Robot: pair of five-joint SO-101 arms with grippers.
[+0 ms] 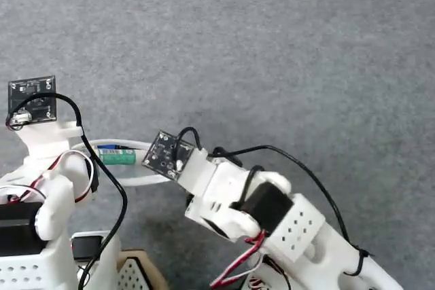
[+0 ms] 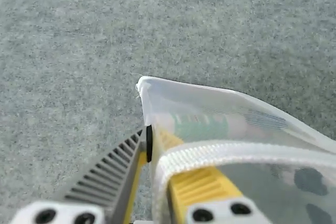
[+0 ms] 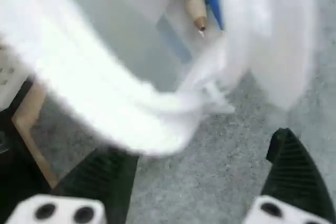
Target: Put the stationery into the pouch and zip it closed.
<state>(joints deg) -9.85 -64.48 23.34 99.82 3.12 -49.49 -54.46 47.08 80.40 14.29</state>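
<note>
Your left tool (image 2: 149,141) clamps one corner of the clear mesh pouch (image 2: 226,103), which sits between the arms over the grey desk (image 1: 272,52); your right tool (image 3: 202,148) gapes wide beside it.

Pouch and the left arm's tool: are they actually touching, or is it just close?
Touching. The left wrist view shows the pouch pinched by its edge between the two fingers of the left tool, with no gap.
</note>
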